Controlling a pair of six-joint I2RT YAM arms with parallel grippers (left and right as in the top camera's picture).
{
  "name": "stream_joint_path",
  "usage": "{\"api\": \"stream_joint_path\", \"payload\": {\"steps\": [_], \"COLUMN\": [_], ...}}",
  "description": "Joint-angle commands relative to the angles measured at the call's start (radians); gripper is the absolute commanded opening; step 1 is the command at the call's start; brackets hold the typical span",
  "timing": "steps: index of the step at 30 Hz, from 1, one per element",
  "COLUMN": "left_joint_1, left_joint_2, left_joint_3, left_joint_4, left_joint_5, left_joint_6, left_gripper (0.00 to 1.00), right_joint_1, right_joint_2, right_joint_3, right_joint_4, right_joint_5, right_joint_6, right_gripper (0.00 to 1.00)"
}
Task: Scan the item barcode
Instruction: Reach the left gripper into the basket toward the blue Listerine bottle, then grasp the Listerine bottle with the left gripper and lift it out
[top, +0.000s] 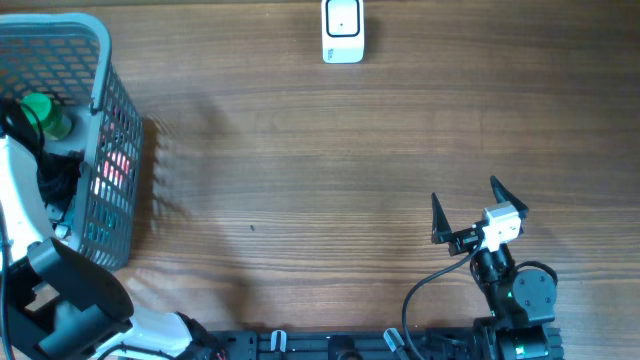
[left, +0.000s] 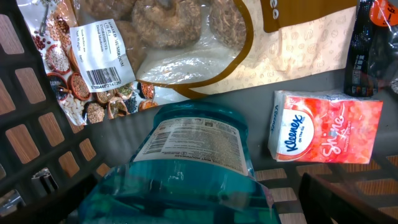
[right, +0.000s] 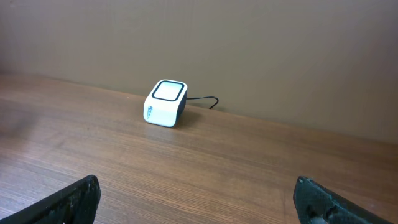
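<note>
Left gripper (left: 193, 199) was down inside the basket (top: 120, 160), jaws released wide on either side of the teal bottle (left: 193, 143). Gap visible, no grip. Kleenex pack (left: 326, 127) and barcoded snack bag (left: 186, 43) were in the basket too. Scanner (top: 343, 30) sat well apart from the basket. Right gripper (top: 463, 192) was released, empty, and farther from the basket.

You've got a wood-grain counter (top: 300, 180), matt & smooth. The basket (top: 120, 150) is grey plastic mesh; the scanner (top: 343, 30) white plastic, slight gloss. Inside you'll see a translucent teal plastic bottle (left: 186, 168) w/ paper label, a glossy-film tissue pack (left: 326, 127) & a shiny clear-film bag (left: 186, 50).
</note>
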Motion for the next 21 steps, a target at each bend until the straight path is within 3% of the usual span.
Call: {"api": "stream_joint_path", "payload": {"steps": [1,5,21], "left_joint_1": [0.005,0.005,0.005], "left_joint_2": [0.016,0.016,0.015], "left_joint_3": [-0.024,-0.024,0.017], "left_joint_4": [-0.009,-0.011,-0.030], "left_joint_5": [0.028,0.028,0.054], "left_joint_6": [0.019,0.020,0.020], "left_gripper": [0.88,0.76,0.73], "right_joint_1": [-0.004,-0.004,-0.004], "right_joint_2": [-0.007,-0.007,-0.007], "right_joint_3": [-0.001,-0.001,-0.001], "right_joint_4": [0.003,0.003,0.003], "right_joint_5": [-0.016,-0.016,-0.016], "right_joint_6": [-0.006,-0.006,-0.006], "right_gripper": [1.00,1.00,1.00]}}
